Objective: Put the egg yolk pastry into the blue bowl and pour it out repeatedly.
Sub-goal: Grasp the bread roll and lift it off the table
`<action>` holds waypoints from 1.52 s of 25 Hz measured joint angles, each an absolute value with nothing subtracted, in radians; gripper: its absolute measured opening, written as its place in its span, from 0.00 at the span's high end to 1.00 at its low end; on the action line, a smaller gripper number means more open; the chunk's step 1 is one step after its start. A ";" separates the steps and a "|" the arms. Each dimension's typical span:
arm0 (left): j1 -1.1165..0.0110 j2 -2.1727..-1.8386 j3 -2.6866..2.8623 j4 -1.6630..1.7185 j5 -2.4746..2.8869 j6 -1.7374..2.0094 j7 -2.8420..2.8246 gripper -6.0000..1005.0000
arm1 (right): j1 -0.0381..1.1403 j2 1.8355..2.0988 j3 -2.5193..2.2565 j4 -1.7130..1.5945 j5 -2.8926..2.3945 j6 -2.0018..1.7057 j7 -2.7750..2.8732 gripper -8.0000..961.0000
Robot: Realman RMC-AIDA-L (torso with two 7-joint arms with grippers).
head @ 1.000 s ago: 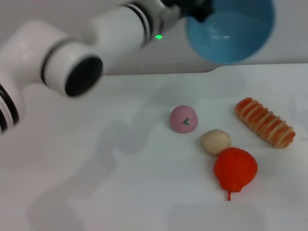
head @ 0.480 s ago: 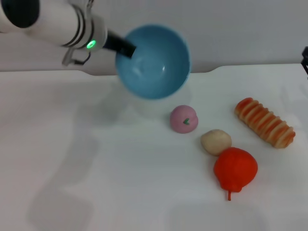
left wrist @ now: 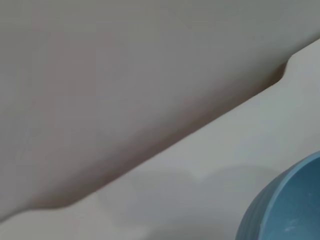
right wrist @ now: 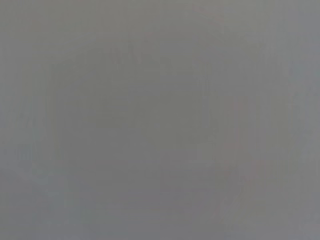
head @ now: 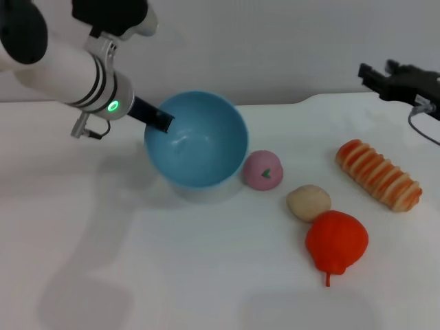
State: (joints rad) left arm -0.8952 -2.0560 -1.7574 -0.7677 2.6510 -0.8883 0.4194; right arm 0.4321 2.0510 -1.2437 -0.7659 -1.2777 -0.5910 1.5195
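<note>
Lowered since a second ago, the blue bowl (head: 198, 141) now sits near the table (head: 137, 261), clamped at its nine-o'clock rim by the left gripper (head: 162, 122). At its four o'clock lies the egg yolk pastry (head: 308, 202). Right gripper (head: 371, 74) at two o'clock; grip unclear. Left wrist view: bowl edge (left wrist: 285, 205). Right wrist view: blank grey.

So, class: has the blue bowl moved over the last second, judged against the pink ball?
Yes. The blue bowl, held by the left gripper, has come down and leftward from high above to just left of the unmoved pink ball.
</note>
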 joint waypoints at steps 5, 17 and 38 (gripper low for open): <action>-0.877 -2.057 -1.777 -0.766 2.649 -0.886 0.399 1.00 | 0.505 2.006 -1.121 -0.762 -1.645 -0.805 1.972 0.45; -0.867 -2.057 -1.777 -0.758 2.649 -0.864 0.396 1.00 | 0.654 1.939 -0.966 -0.748 -2.194 -1.177 2.590 0.45; -0.874 -2.058 -1.762 -0.757 2.650 -0.847 0.405 1.00 | 0.746 1.984 -0.977 -0.511 -2.272 -1.042 2.601 0.45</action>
